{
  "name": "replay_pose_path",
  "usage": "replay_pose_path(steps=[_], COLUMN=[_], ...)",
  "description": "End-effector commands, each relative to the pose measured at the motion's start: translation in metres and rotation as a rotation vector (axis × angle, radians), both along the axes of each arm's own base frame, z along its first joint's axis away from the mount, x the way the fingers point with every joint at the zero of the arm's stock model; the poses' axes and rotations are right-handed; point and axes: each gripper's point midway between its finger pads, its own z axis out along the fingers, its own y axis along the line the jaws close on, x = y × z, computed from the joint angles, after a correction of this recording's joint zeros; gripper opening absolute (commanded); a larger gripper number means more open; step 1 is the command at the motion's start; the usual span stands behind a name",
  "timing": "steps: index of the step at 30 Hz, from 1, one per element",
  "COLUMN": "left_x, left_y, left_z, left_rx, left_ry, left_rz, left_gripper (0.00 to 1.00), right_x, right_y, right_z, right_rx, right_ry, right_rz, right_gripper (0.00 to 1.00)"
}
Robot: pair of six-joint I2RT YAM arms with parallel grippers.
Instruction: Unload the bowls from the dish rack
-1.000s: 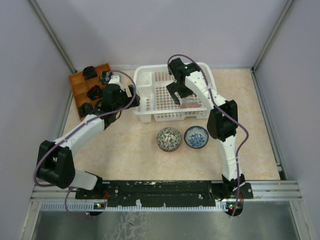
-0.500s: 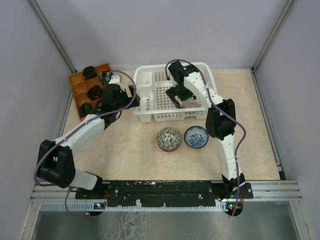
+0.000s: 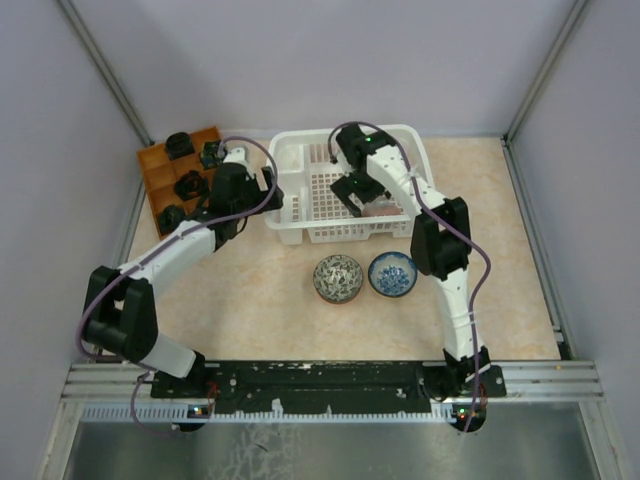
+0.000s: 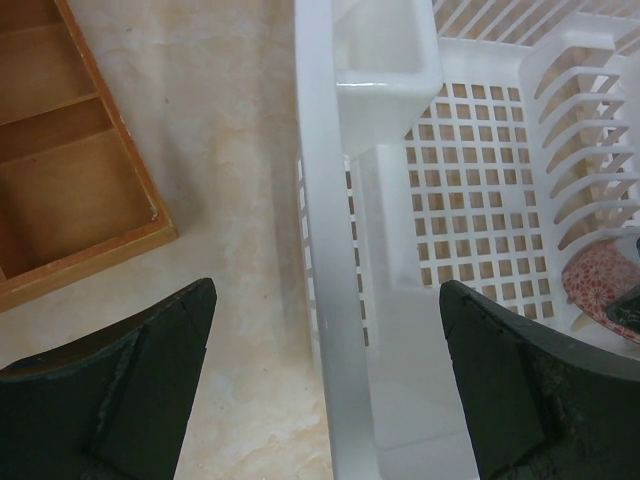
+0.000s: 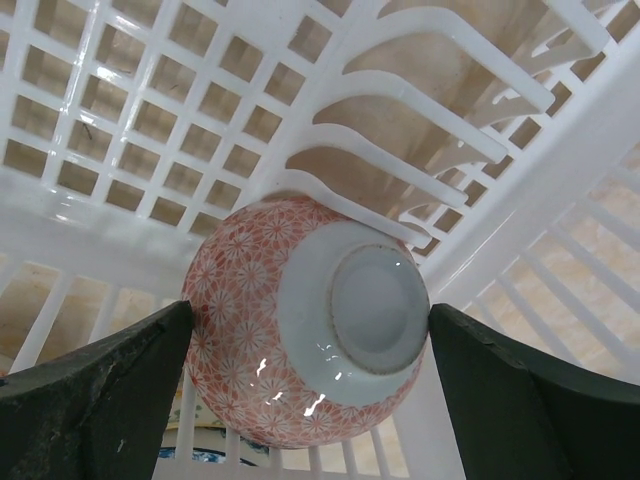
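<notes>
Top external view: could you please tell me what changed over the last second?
The right gripper eased nearer the red-patterned bowl in the dish rack, fingers open either side of it. The left gripper edged toward the rack's left wall, also open. The grey bowl, blue bowl and tray stayed put.

Crowded at the dish rack's (image 3: 340,232) right end, open grid beside it

The red bowl (image 5: 250,330) lies bottom-up against the upright dividers (image 5: 400,150). The right pincer's (image 5: 310,320) spread jaws flank it closely. The grid floor (image 4: 480,200) to the left is bare. The left pincer (image 4: 327,295) straddles the rack's side rim, with the wooden tray (image 4: 70,200) near.
</notes>
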Motion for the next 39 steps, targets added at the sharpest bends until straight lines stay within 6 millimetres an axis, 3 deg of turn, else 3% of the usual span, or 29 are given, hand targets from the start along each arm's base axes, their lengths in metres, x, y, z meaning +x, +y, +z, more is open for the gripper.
replay_pose_path(steps=[1,15,22,33,39], left_x=[0.014,0.025,0.029,0.038,0.041], left_y=[-0.007,-0.007,-0.006,-0.012,-0.002], left_z=[0.013,0.016,0.015,-0.004,-0.014], left_rx=[-0.001,0.023,0.040,0.051,0.095], left_ry=[-0.036,-0.021,-0.012,0.034,0.063], left_rz=[-0.010,0.007,0.017,0.010,0.065], left_gripper=[0.99,0.99,0.99,0.98,0.97], right_x=[-0.025,-0.046,-0.049,-0.033,-0.023], right_y=[0.002,-0.001,-0.020,-0.041,-0.052], right_z=[-0.027,-0.022,-0.025,-0.011,-0.007], right_rx=[-0.006,0.014,-0.067,-0.160,-0.210], right_ry=[0.154,0.246,0.243,0.153,0.113], right_rz=[0.117,0.288,0.262,0.211,0.173], right_gripper=[0.99,0.99,0.99,0.98,0.93])
